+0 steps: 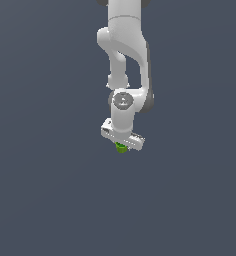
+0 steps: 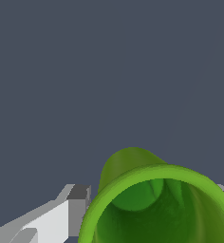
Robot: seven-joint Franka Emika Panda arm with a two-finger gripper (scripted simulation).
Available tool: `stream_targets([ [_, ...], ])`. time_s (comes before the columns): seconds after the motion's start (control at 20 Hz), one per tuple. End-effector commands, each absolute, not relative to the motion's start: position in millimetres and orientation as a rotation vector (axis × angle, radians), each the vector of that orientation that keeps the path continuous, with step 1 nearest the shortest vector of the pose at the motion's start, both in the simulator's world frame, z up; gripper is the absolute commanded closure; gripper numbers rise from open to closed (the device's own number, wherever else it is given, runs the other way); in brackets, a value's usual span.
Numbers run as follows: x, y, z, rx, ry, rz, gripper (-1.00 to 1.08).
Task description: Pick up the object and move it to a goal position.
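The white arm hangs down w/ its hand low. A small green cup peeks out right under the hand. In the wrist view the cup sits big & hollow between the fingers, so the hand looks to be gripping it. All around is plain dark gray-blue, no edges or walls to see.

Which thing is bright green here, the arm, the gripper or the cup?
Only the cup: hollow, round, between the gripper's fingers. Arm and gripper are white.
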State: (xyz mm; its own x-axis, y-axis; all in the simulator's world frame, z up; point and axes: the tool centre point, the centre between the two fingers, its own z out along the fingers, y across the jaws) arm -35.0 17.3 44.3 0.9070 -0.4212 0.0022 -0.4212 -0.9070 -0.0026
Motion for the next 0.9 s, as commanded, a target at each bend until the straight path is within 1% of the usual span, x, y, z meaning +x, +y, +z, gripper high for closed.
stream_targets([
  [0.0, -36.0, 14.8, 42.5, -3.066, 0.683, 0.000, 1.08],
  [0.25, -35.8, 16.2, 46.0, -3.066, 0.682, -0.001, 1.08],
  [0.45, -35.2, 19.9, 57.9, -3.066, 0.682, -0.001, 1.08],
  [0.85, -32.5, 35.6, 110.7, -3.066, 0.682, -0.001, 1.08],
])
